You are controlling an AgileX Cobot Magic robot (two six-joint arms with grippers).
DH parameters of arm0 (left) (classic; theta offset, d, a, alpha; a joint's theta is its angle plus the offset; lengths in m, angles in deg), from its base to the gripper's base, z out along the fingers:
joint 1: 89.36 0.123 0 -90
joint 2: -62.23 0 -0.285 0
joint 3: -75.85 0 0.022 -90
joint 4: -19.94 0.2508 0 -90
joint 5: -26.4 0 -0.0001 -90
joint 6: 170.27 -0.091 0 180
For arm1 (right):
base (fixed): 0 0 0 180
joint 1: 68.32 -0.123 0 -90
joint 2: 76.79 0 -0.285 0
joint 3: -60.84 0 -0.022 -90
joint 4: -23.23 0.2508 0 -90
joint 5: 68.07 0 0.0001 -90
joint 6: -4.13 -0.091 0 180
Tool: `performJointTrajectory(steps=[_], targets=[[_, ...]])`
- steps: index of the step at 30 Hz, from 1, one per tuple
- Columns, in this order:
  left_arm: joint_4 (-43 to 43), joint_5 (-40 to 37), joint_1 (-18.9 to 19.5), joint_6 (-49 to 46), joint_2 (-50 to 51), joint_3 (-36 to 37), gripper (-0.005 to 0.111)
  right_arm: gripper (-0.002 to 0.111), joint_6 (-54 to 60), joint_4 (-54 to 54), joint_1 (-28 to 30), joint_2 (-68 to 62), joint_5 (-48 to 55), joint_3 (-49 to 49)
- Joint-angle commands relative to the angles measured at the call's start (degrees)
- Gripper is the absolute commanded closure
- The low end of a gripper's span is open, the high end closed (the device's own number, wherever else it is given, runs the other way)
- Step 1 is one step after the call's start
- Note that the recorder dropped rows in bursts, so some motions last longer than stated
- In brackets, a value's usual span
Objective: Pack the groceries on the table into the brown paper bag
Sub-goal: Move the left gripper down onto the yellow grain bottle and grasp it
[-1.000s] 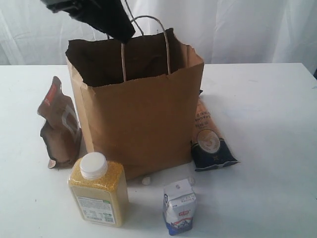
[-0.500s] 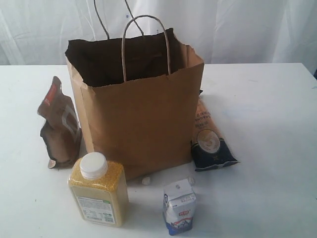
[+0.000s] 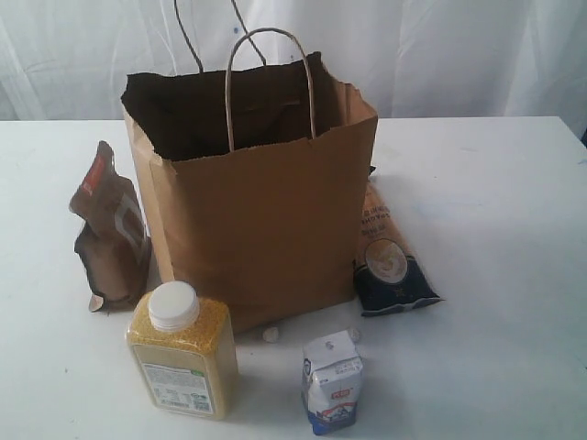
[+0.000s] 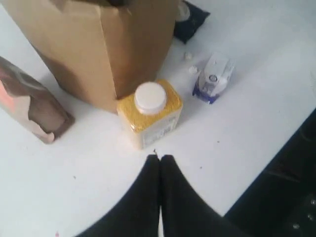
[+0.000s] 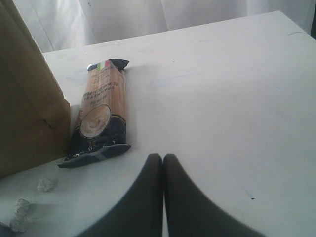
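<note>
The brown paper bag (image 3: 266, 229) stands upright and open-mouthed on the table (image 3: 495, 229). A second ago a black arm hung over the bag's left rear corner; half a second ago it was already gone from the exterior view, and it is out of that view now; nothing on the tabletop has shifted across those pictures.

The dark-brown pouch (image 3: 110, 238) stands just left of the bag, close to its side; the white-capped yellow grain bottle (image 3: 183, 353) stands upright in front of the bag's left front corner; the small white-blue carton (image 3: 332, 380) stands upright to the right of the bottle, apart from it; the long orange-navy packet (image 3: 390, 257) lies flat along the bag's right side, its navy end toward the front. Small white crumpled scraps (image 3: 270, 335) lie at the bag's base, between bottle and carton.

The left gripper (image 4: 160, 159) hangs above the table on the near side of the bottle, its jaws pressed together on nothing; the right gripper (image 5: 162, 157) sits low over the table near the packet's navy end, its jaws likewise closed and empty.
</note>
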Motion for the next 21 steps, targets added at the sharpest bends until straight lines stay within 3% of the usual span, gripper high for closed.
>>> performJointTrajectory(steps=[1,5,8,19,21], targets=[[-4.0,-1.6,-0.1,-5.6,1.6,4.9,0.09,0.108,0.0,-0.2,0.4,0.4,-0.7,-0.1],[-5.8,-0.7,-0.1,-13.2,4.9,5.5,0.056,0.108,0.0,-0.2,0.4,0.4,-0.7,-0.1],[-5.8,0.9,-0.1,-20.9,8.0,5.5,0.039,0.108,0.0,-0.2,0.4,0.4,-0.7,-0.1],[-6.0,6.5,-0.1,-36.6,22.5,5.5,0.036,0.108,0.0,-0.2,0.4,0.4,-0.7,-0.1],[-6.4,8.8,-0.1,-40.5,24.5,5.5,0.029,0.108,0.0,-0.2,0.4,0.4,-0.7,-0.1]])
